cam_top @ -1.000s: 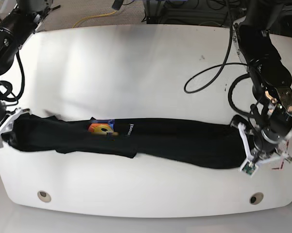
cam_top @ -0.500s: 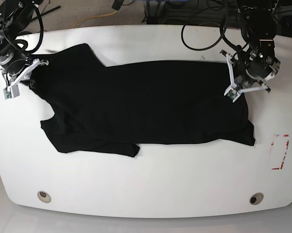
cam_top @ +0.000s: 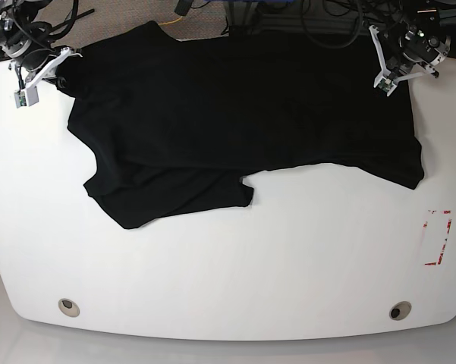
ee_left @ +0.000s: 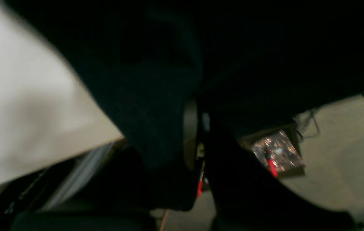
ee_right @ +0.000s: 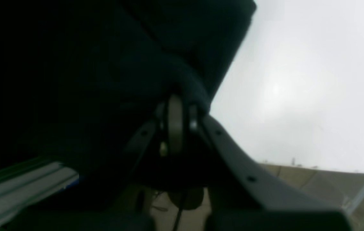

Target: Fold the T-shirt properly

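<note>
The black T-shirt (cam_top: 235, 114) hangs stretched between my two grippers over the far half of the white table (cam_top: 228, 265). Its lower hem and one sleeve rest on the tabletop. In the base view my left gripper (cam_top: 388, 61) is at the far right, shut on the shirt's upper right edge. My right gripper (cam_top: 47, 70) is at the far left, shut on the upper left edge. Black cloth (ee_left: 143, 80) fills the left wrist view, pinched at the left gripper (ee_left: 198, 128). The right wrist view shows cloth (ee_right: 104, 80) bunched in the right gripper (ee_right: 177, 106).
A red-marked rectangle (cam_top: 438, 237) lies on the table near its right edge. Two round holes (cam_top: 70, 306) (cam_top: 399, 310) sit near the front edge. Cables and dark equipment (cam_top: 273, 15) lie beyond the far edge, behind the shirt.
Both grippers have carried the shirt from the table's near side to its far edge. The narrow bunched strip has opened into a wide sheet.
</note>
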Tool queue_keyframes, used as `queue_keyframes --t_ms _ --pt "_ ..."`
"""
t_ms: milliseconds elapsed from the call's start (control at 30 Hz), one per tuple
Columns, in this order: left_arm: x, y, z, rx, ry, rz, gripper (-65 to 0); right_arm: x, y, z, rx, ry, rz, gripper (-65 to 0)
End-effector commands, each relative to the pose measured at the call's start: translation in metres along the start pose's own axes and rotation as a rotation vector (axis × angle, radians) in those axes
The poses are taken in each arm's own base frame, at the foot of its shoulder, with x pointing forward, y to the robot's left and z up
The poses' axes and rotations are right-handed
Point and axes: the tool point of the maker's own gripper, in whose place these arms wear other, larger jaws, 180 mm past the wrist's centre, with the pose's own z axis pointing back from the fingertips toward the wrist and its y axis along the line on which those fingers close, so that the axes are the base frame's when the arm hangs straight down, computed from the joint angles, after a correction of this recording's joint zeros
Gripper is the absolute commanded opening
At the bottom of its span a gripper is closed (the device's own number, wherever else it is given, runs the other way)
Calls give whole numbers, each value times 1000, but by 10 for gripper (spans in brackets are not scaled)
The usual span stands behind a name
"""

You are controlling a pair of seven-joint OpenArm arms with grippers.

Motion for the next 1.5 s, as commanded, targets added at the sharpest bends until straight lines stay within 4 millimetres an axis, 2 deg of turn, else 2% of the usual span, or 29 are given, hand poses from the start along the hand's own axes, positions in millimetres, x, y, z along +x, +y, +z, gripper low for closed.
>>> queue_keyframes --t_ms 0,133,233,433,533,633,733,867,967,1033,1100,1267,1333,1467 --pt "0 3 4 15 -4 -3 -647 3 2 5 0 -29 0 -650" --pt "0 3 4 13 -6 -2 -647 -2 3 5 3 -17 -7 -650" --pt "8 7 5 23 -29 -1 -647 -2 6 2 11 -23 -14 -650" --pt "55 34 12 89 -140 5 -647 25 9 -7 27 -98 -21 -650" --pt "91 41 16 100 -230 27 -647 41 11 -22 51 -123 -17 -650" --pt "123 55 26 128 -311 43 -647 61 2 -30 -2 -160 -3 -650" --pt "156 64 38 145 -398 56 -647 88 2 -39 -33 -222 45 -650" --pt "187 76 55 174 -482 57 -647 126 9 -48 -29 -327 91 -650" --pt "221 89 80 209 -622 52 -647 164 10 -47 -43 -424 142 -650" --pt "245 88 92 210 -707 21 -647 186 15 -50 -53 -469 186 -650" --pt "259 92 96 206 -734 12 -647 206 15 -49 -73 -502 219 -650" --pt "296 119 118 223 -808 34 -647 258 11 -43 -122 -546 300 -650" --pt "312 132 135 244 -852 39 -647 280 11 -37 -136 -569 337 -650" --pt "337 166 196 370 -956 27 -647 336 15 -11 -161 -643 421 -650"
